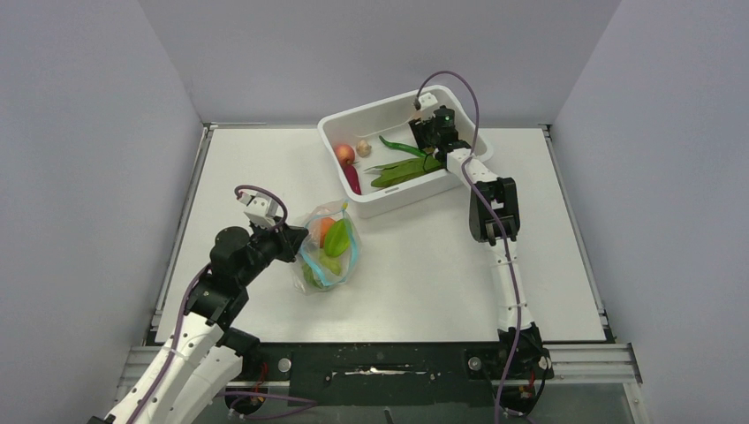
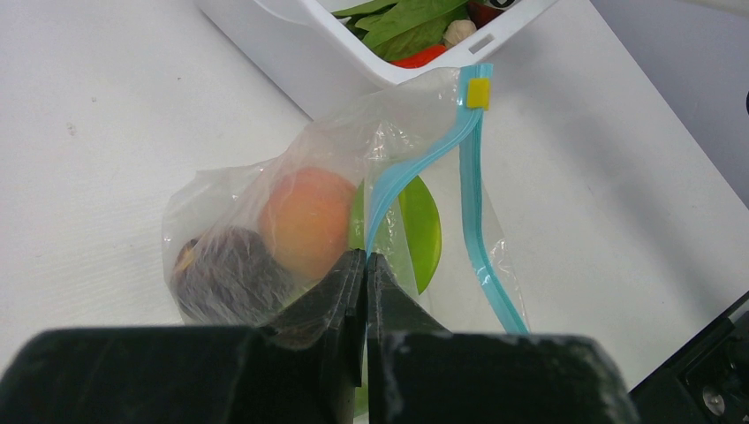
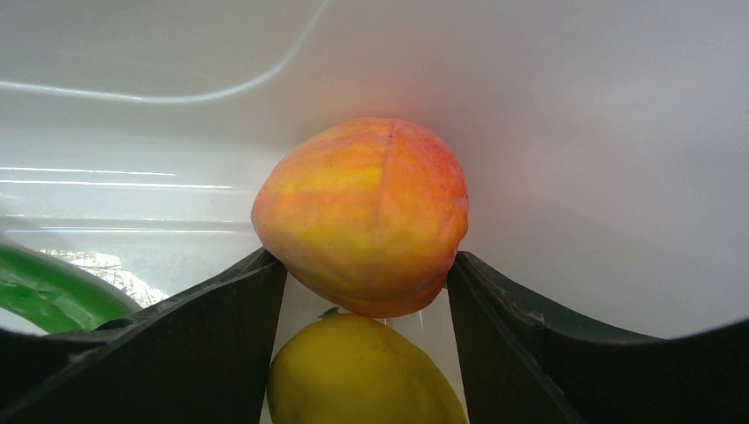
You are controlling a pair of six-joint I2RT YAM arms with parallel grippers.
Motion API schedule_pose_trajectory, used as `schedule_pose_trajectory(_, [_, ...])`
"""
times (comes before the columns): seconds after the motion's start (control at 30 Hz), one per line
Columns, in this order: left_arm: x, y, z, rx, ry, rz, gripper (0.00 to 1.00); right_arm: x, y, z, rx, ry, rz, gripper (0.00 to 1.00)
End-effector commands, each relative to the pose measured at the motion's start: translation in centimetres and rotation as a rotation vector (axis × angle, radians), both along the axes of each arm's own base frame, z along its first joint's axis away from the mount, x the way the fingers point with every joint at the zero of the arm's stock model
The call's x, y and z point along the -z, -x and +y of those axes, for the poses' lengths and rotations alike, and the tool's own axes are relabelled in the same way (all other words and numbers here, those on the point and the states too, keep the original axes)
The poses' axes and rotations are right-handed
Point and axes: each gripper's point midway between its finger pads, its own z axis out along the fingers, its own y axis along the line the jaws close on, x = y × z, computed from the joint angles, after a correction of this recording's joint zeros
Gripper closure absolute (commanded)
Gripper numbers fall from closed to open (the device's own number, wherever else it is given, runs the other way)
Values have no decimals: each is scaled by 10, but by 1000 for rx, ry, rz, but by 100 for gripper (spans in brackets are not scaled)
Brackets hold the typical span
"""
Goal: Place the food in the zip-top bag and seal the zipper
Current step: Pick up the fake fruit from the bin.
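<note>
The clear zip-top bag (image 1: 327,254) lies on the table left of centre and holds a peach (image 2: 306,221), a dark purple-brown fruit (image 2: 225,274) and a green pod (image 2: 424,230). My left gripper (image 1: 296,238) is shut on the bag's rim (image 2: 365,265), pinching the blue zipper (image 2: 472,177). The mouth gapes open and the yellow slider (image 2: 478,92) sits at its far end. My right gripper (image 1: 430,141) is down in the white tub's far right corner. Its jaws (image 3: 364,261) press both sides of an orange-pink peach (image 3: 362,216), above a yellow fruit (image 3: 362,375).
The white tub (image 1: 397,201) stands at the back centre. It holds another peach (image 1: 344,154), a pale garlic bulb, a red piece (image 1: 351,179), green leafy pieces (image 1: 402,170) and a green chilli (image 1: 399,144). The tub wall (image 3: 574,106) is close behind the held peach.
</note>
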Motion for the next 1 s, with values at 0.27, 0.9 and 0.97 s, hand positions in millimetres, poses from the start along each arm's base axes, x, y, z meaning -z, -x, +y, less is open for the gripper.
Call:
schedule_pose_trajectory(0.27, [-19,-2,1,-7,26,-70,100,-91,14,32,-68,-67,-146,56])
schedule_pose_trajectory(0.9, [-29,2,4,-8,34,-108,100,-154,53,48,-111,-143,-170,67])
schedule_pose_trajectory(0.97, [-29,2,4,-11,36,-112,100,-163,59,50,-116,-156,-174,68])
